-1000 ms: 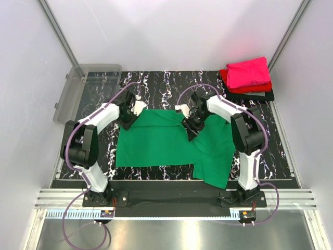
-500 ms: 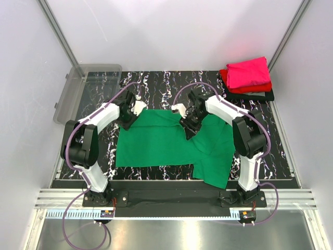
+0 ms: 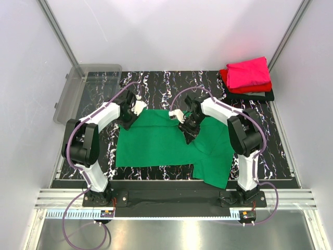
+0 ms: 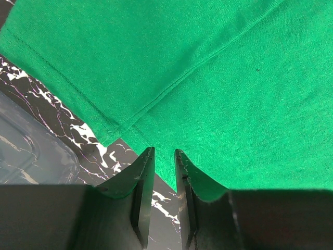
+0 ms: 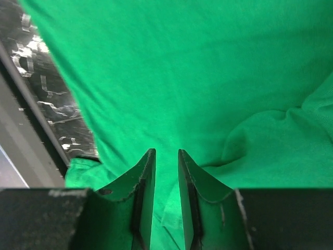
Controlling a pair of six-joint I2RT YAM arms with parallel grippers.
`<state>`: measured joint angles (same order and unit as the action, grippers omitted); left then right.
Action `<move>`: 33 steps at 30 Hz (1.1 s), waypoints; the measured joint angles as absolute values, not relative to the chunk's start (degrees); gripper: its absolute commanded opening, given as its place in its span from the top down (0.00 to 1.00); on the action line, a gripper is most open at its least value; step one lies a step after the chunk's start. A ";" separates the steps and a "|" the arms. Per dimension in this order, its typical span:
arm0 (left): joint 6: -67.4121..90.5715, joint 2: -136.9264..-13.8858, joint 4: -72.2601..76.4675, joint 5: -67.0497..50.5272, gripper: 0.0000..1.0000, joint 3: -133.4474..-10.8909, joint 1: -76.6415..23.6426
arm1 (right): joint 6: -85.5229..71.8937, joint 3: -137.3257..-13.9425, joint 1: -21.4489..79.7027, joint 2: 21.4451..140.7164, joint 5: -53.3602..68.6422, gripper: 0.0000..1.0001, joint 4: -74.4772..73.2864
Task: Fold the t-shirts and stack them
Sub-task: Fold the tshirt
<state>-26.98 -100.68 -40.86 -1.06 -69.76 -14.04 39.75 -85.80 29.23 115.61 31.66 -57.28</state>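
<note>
Your left arm [image 3: 104,114] was bent with its elbow out at 9 o'clock and its forearm reaching toward 2 o'clock. Your left gripper [image 3: 127,121] pointed down, its jaws slightly open over the green t-shirt [image 3: 156,143]. Your right arm [image 3: 221,108] mirrored it, forearm toward 10 o'clock. Your right gripper [image 3: 188,136] was slightly open over the same shirt.

One green t-shirt [image 3: 156,143], three stacked t-shirts [image 3: 248,73] (pink, red, black), one bin [image 3: 70,99], two claws [image 3: 126,123] [image 3: 187,137].

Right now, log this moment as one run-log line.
left gripper: slightly open, empty, over green t-shirt, far-left corner | right gripper: slightly open, empty, over green t-shirt, mid-cloth | folded stack: pink over red over black
</note>
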 measured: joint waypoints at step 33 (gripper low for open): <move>-26.94 -101.65 -40.91 -1.15 0.73 -70.17 -14.22 | 35.09 -85.06 29.19 117.32 17.39 0.76 -49.12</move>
